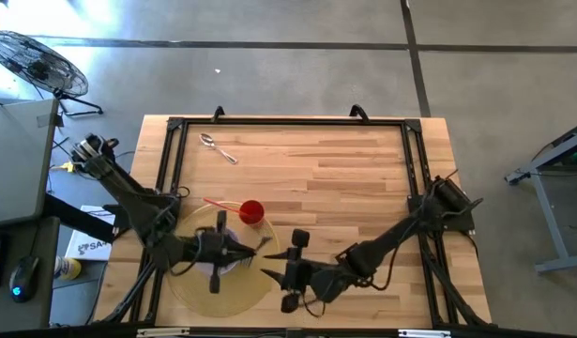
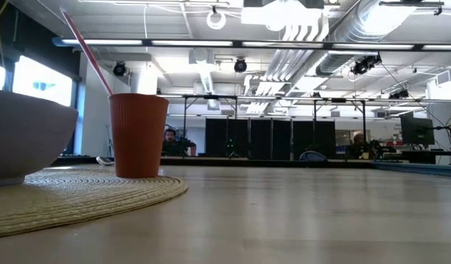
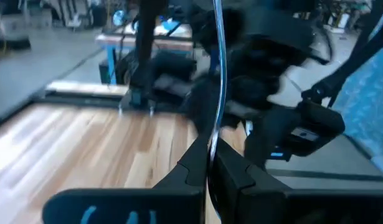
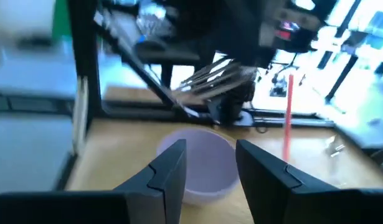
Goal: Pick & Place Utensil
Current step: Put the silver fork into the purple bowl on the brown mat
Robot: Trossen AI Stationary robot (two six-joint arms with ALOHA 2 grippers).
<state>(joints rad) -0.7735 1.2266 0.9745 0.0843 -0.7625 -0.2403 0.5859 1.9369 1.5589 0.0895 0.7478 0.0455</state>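
Left gripper (image 1: 255,246) first: you've got its fingers (image 3: 197,168) pinched tight on a thin metal utensil (image 3: 219,74), and the left wrist view shows the shiny handle standing up out of the grip. From the right wrist view the working end looks like fork tines (image 4: 210,79), though it's blurred, so call that likely and no more. From above, that gripper hangs over the near left of the table (image 1: 363,169), above the round woven placemat (image 1: 189,282) and close to the pale bowl (image 4: 203,158) sitting on it.

My read is you're in the handover step: utensil picked, not yet set down. Next you need to hand it in a controlled way to the right gripper. Mind the tall handle as you pass it over.

On the mat, at its far edge, stands the orange cup (image 1: 251,211) with its red straw (image 1: 218,202), near your left arm, so keep the swing clear of it. A spoon (image 1: 216,147) lies untouched at the far left of the table, well apart.

Over to the right: your right gripper (image 1: 290,268) is moving in at the mat's right edge, jaws spread with nothing between them, pointed at the bowl. It sits close to the left gripper, so bring it in to take the utensil.
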